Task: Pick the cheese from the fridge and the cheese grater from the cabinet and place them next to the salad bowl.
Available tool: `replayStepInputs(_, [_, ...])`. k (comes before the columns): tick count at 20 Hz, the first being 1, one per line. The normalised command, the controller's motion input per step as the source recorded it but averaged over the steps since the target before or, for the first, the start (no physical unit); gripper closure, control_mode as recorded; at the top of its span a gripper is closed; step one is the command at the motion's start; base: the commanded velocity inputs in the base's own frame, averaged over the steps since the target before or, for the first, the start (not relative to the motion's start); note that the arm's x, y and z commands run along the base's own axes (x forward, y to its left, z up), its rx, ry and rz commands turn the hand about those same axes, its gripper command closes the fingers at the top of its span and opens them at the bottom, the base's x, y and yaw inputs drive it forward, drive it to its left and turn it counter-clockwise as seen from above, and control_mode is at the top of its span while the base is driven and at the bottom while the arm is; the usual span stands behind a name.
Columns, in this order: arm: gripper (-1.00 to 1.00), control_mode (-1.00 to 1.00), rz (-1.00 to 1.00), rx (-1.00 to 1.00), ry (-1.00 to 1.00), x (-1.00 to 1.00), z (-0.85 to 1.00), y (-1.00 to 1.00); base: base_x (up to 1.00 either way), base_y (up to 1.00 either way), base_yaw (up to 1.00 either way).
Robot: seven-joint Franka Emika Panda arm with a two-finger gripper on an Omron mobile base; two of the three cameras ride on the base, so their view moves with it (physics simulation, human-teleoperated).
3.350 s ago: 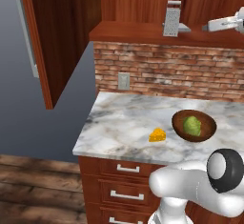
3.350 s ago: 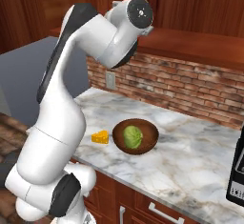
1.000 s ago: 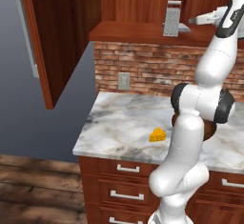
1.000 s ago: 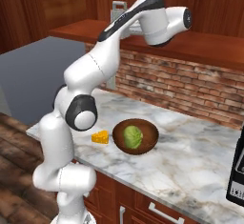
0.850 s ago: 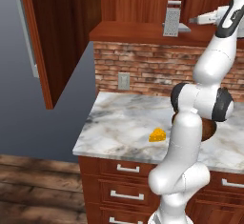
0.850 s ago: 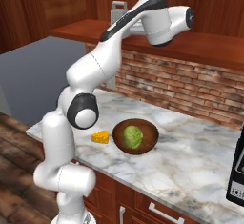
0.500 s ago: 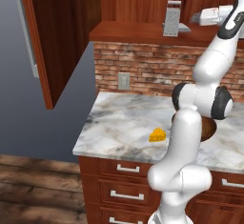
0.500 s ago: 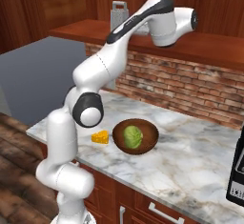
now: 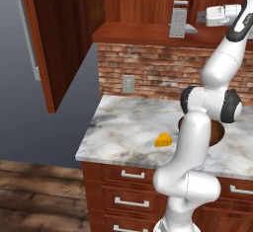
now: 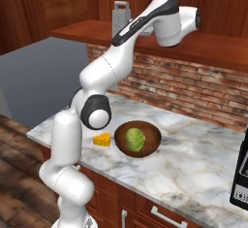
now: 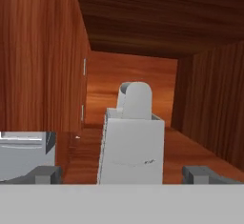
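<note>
Grey metal marks the cheese grater (image 9: pixel 178 19), which is seen standing upright on the wooden shelf (image 9: pixel 148 31) of the reddish-brown cabinet (image 11: pixel 43 61), its loop handle at the top. In the hand view the grater (image 11: pixel 132 139) is framed head-on between the two dark fingertips (image 11: pixel 45 173), which are spread wide at either side of it with clear space left on both sides; nothing is held. From the left base view the gripper (image 9: pixel 201 17) is seen level with the grater and just beside it, apart from it.

Below, on the marble counter (image 9: pixel 123 127), the yellow-orange cheese (image 10: pixel 102 139) is found lying just beside the dark wooden salad bowl (image 10: pixel 138 138), on its left in the right base view, with green lettuce (image 10: pixel 135 138) inside the bowl. A red brick backsplash (image 9: pixel 148 73) with a wall outlet (image 9: pixel 128 84) is set behind the counter, and drawers (image 9: pixel 128 176) with silver handles are fitted beneath it. An open cabinet door (image 9: pixel 49 38) is seen hanging at the left.
</note>
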Motion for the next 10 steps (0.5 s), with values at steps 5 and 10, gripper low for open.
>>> replayStepInputs(5, [-1.00,-1.00,0.00,0.00,0.00,0.07,-0.02,0.16,0.00,0.00,0.00])
replayStepInputs(10, [-1.00,-1.00,0.00,0.00,0.00,0.09,-0.01,0.05,0.00,0.00,0.00])
